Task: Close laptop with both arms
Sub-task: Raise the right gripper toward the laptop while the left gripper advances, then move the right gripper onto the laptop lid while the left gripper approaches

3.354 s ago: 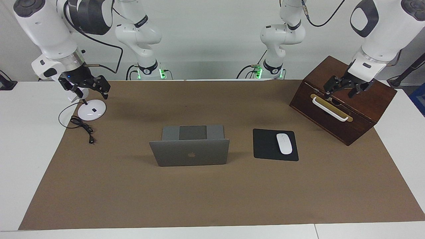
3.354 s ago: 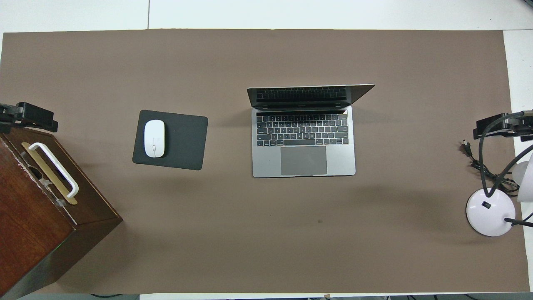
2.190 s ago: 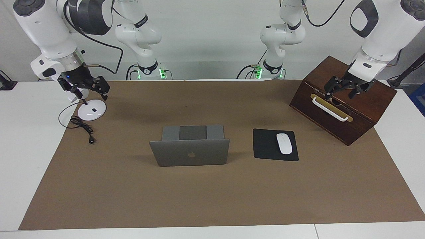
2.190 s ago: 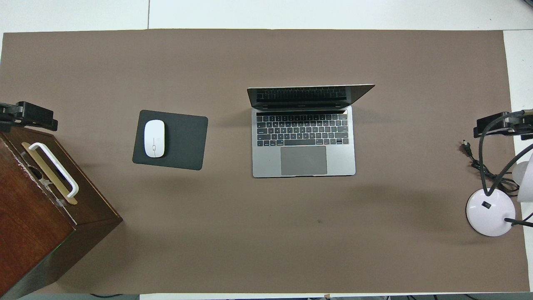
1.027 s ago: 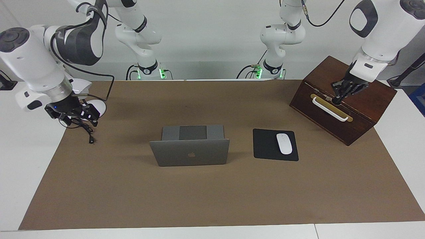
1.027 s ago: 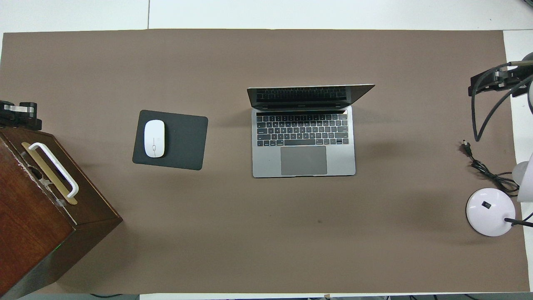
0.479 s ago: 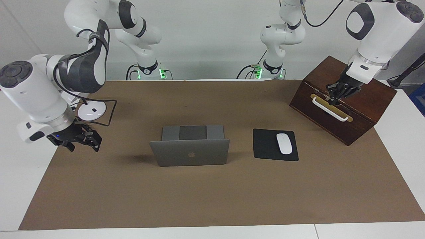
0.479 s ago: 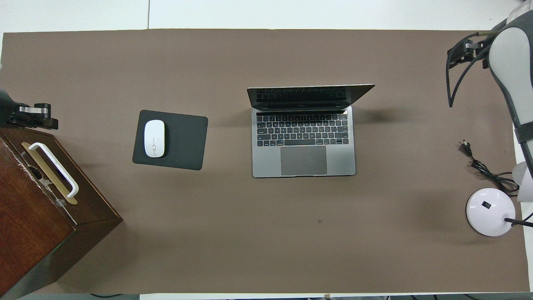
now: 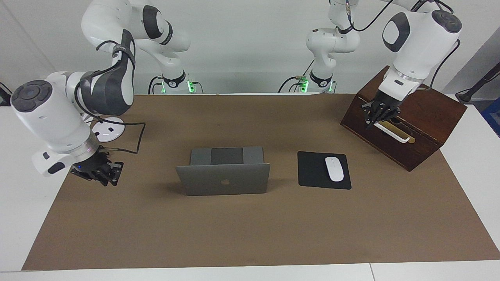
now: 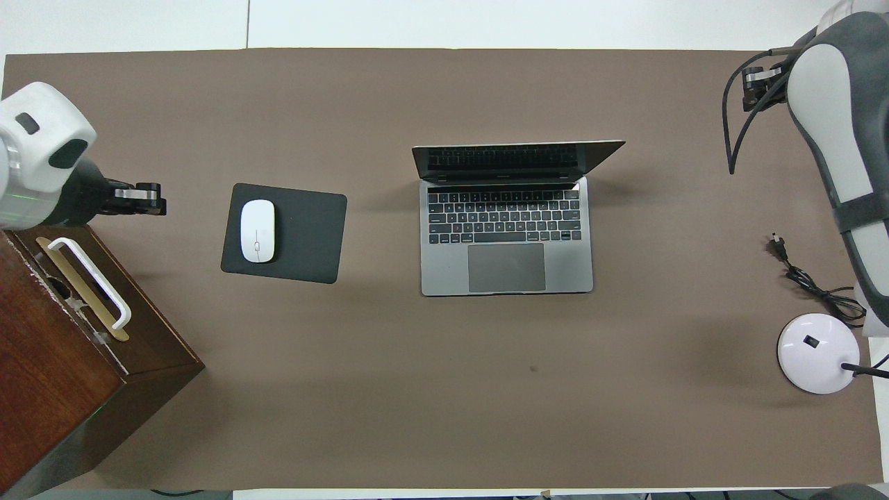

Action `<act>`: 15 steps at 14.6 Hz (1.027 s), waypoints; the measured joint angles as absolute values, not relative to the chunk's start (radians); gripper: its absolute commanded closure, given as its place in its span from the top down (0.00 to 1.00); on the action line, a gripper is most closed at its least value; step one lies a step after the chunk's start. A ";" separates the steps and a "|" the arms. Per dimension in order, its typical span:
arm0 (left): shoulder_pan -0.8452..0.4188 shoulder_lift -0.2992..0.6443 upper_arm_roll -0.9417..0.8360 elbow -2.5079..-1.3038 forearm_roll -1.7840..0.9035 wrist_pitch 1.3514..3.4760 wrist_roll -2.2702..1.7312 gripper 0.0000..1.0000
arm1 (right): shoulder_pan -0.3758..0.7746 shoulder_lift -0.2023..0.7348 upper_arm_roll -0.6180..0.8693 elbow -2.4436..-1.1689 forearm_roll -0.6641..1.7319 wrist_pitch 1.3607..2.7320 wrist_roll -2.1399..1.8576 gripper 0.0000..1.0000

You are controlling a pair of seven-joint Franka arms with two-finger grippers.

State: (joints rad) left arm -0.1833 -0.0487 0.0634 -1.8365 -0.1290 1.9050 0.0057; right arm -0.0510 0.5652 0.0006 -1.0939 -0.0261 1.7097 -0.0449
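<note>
Dead centre on the brown mat [image 9: 250, 234] sits the laptop [image 9: 222, 179], lid up and nearly upright, logo side turned away from the robots and keyboard toward them. Its base edges run square with the mat's edges.

Room-wise it looks pretty good. Bare mat lies at both ends of the laptop, more of it toward the right arm's end. Toward the left arm's end, the black mouse pad [image 9: 312, 171] lies near the laptop but apart from it, with a white mouse [image 9: 334, 168] on it. A wide bare strip of mat runs farther from the robots than the lid.

The left end effector [image 9: 375, 117] is pinched closed with nothing in it, up by the front edge of the wooden box [image 9: 429, 113], close to one end of its white handle [image 9: 392, 132]. Can't tell whether it touches.

The right end effector [image 9: 105, 177] hangs well above the mat near its edge at the right arm's end of the desk [image 9: 23, 195], well apart from the laptop. Honestly it's fairly narrow.

A white lamp base [image 9: 107, 132] and a loose black cable [image 10: 812, 285] lie at that same end, nearer to the robots than the laptop.
</note>
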 measured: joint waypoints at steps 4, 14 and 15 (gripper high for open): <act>-0.265 -0.128 0.062 -2.061 -0.155 2.161 -0.001 0.00 | -0.023 0.565 0.002 -1.091 -0.026 1.693 0.021 0.00; -0.483 -0.257 0.060 -2.390 -0.159 2.585 -0.045 0.00 | 0.134 0.562 0.004 -1.086 -0.026 1.685 0.278 0.00; -0.505 -0.264 0.060 -2.414 -0.159 2.630 -0.059 0.00 | 0.147 0.560 0.004 -1.086 -0.026 1.685 0.290 0.00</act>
